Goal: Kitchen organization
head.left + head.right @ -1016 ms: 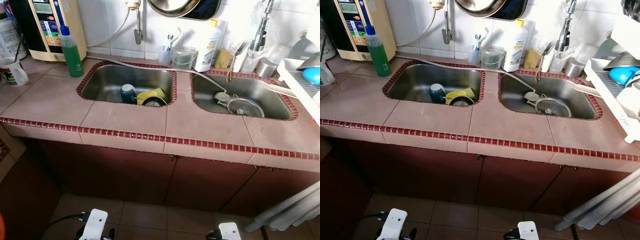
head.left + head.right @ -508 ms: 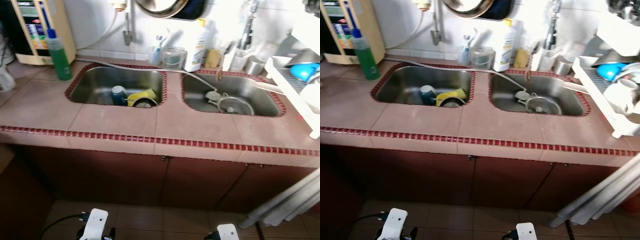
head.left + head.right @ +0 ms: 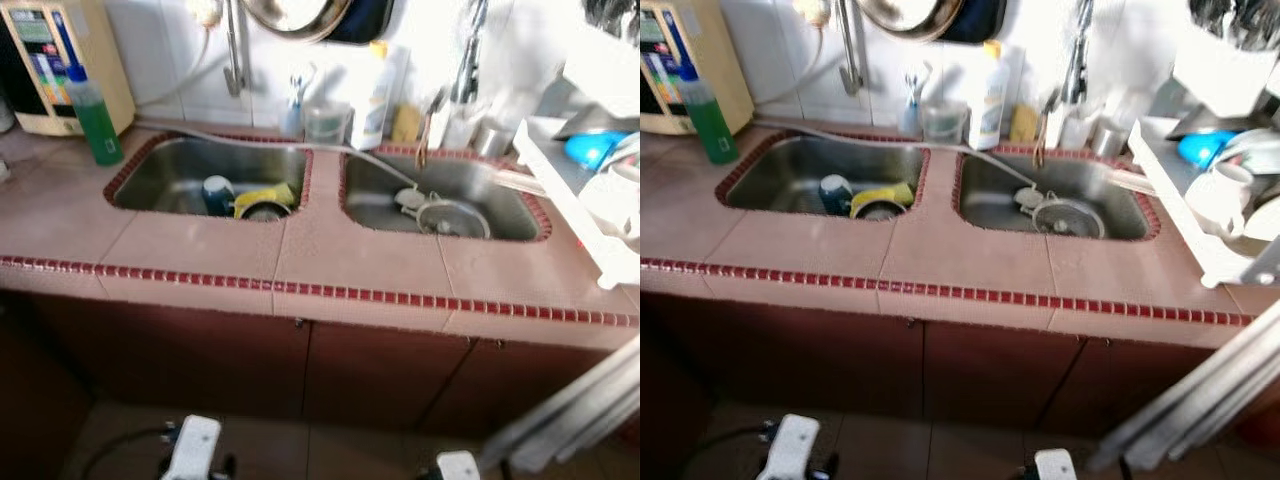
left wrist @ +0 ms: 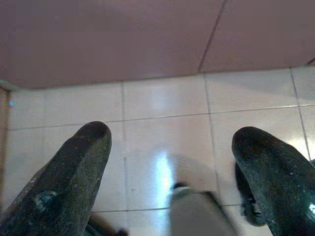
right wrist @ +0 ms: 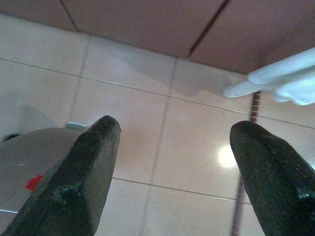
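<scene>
- Kitchen worktop [image 3: 200, 250] of pinkish tile runs across the middle of my head view, its front edge trimmed with a red mosaic strip [image 3: 330, 292] from frame left to frame right.
- Left sink [image 3: 160, 180] sits upper left of centre and holds a blue cup [image 3: 217, 192], a yellow sponge-like item [image 3: 262, 198] and a dark round dish just beside them.
- Right sink [image 3: 500, 200] sits upper right of centre; a round metal strainer [image 3: 453, 217] lies in it, and a grey hose [image 3: 300, 148] crosses the divider between the two basins.
- I see a bare tile band between the sink rims and the red strip, the widest open stretch on the worktop.
- Green bottle [image 3: 92, 118] stands at upper left, near the left sink's corner, with a beige appliance [image 3: 55, 60] behind it.
- White bottle [image 3: 377, 95] and a clear tub [image 3: 325, 122] stand at the back wall between the sinks.
- White dish rack [image 3: 1200, 220] overhangs the worktop at the right edge, carrying a white mug [image 3: 1220, 195] and a blue bowl [image 3: 1202, 148].
- Dark red cabinet doors [image 3: 300, 370] fill the lower part below the strip.
- Left gripper [image 4: 172, 147] hangs low over the floor tiles [image 4: 162, 98], fingers [image 4: 74, 167] spread wide and holding nothing.
- Right gripper [image 5: 172, 142] hangs likewise over the floor, fingers [image 5: 88, 167] wide apart and empty, a pale fabric-like shape [image 5: 280, 83] near the cabinet base.
</scene>
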